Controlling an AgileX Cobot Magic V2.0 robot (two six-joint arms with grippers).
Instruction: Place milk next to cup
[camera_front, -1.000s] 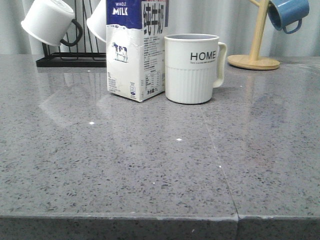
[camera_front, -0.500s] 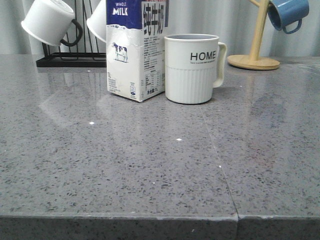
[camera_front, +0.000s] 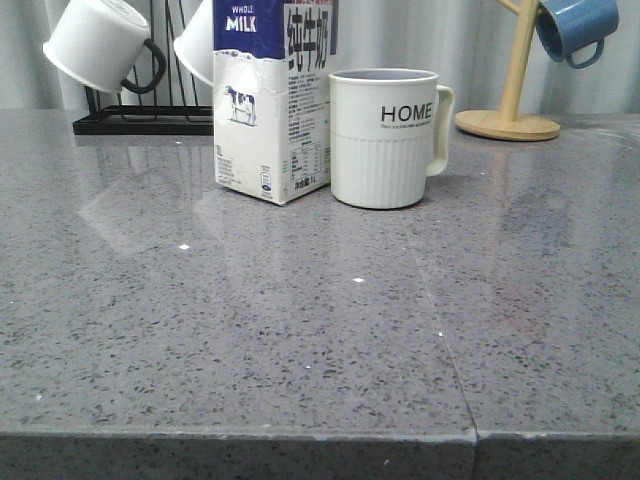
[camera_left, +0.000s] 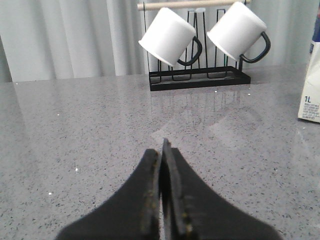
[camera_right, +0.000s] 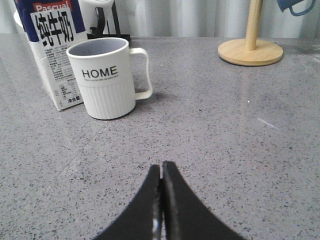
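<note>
The milk (camera_front: 270, 100) stands upright on the grey table, white below and dark blue on top. Right beside it, on its right, stands the cup (camera_front: 385, 138), a ribbed white mug lettered "HOME", handle to the right. The right wrist view shows the same pair, milk (camera_right: 52, 55) and cup (camera_right: 105, 77), close together. My right gripper (camera_right: 161, 167) is shut and empty, low over the table well short of the cup. My left gripper (camera_left: 161, 147) is also shut and empty; only the milk's edge (camera_left: 311, 95) shows in its view. No gripper appears in the front view.
A black rack (camera_front: 140, 120) with smooth white mugs (camera_front: 95, 42) stands at the back left, also seen as rack (camera_left: 200, 77) in the left wrist view. A wooden stand (camera_front: 508, 122) holding a blue mug (camera_front: 575, 27) is at the back right.
</note>
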